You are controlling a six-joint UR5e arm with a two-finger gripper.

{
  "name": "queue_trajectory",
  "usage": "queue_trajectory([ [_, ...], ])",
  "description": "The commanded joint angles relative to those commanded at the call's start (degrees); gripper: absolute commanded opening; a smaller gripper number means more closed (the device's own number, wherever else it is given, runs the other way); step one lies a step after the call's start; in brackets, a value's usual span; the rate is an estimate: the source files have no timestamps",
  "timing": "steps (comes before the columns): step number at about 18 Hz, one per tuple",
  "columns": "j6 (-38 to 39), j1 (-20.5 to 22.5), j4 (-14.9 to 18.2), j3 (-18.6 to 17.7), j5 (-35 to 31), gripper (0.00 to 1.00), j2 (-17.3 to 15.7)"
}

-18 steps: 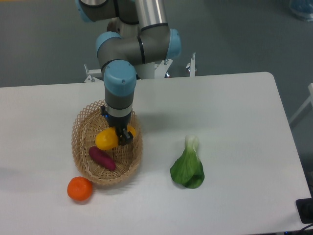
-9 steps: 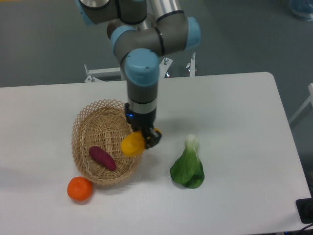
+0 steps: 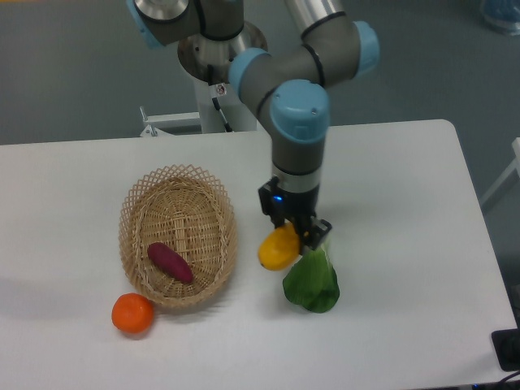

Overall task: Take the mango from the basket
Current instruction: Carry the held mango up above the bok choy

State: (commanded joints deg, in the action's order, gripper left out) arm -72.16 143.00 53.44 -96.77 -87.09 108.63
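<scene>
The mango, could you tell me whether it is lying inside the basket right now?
No, the mango is clamped in the gripper, to the right of the basket, which holds only the sweet potato.

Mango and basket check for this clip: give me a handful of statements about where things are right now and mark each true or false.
1. The mango is held in the claw, outside the basket. True.
2. The sweet potato lies inside the basket. True.
3. The orange sits in the basket beside the sweet potato. False: it rests on the table just outside the basket's near rim.
4. The leafy green vegetable lies to the left of the basket. False: it lies to the right of the basket, right by the held mango.
5. The basket holds two items. False: only the sweet potato is in it.
</scene>
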Motion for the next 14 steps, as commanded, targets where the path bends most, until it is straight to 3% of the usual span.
queue_trajectory([
  [9,-0.26,2.02,0.44,5.8,-2.82,0.49,4.49],
  [14,-3.51,3.34,6.59,10.2,-2.82,0.51,6.07],
])
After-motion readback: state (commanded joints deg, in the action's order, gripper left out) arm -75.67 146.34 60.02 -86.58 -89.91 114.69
